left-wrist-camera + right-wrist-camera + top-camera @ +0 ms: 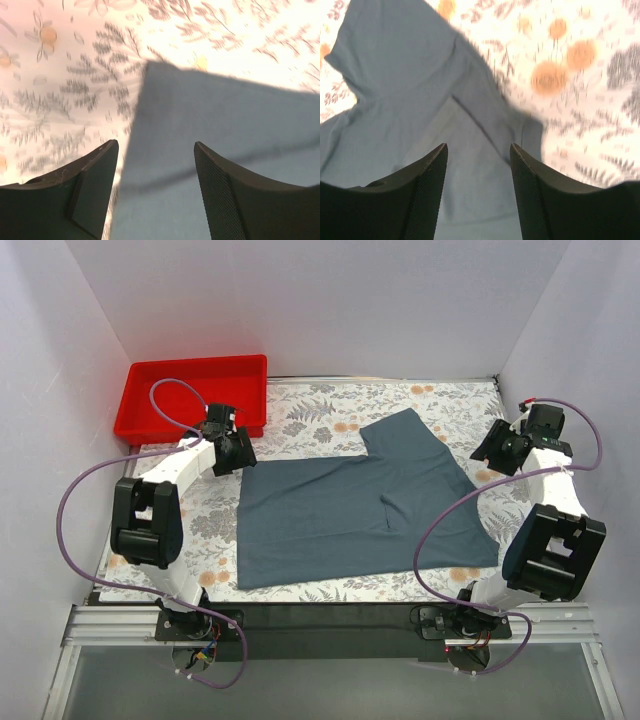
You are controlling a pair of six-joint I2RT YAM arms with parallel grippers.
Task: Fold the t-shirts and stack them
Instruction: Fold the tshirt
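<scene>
One slate blue-grey t-shirt (350, 505) lies flat in the middle of the table, partly folded, with one sleeve (405, 435) sticking out toward the back. My left gripper (240, 452) is open and empty above the shirt's back left corner; the left wrist view shows that corner (210, 125) between the fingers (97, 175). My right gripper (492, 448) is open and empty beside the shirt's right edge; the right wrist view shows the sleeve and a folded edge (470, 120) below it.
A red bin (190, 395) stands at the back left corner of the table, just behind the left gripper. A floral tablecloth (320, 410) covers the table. White walls close in on the left, back and right.
</scene>
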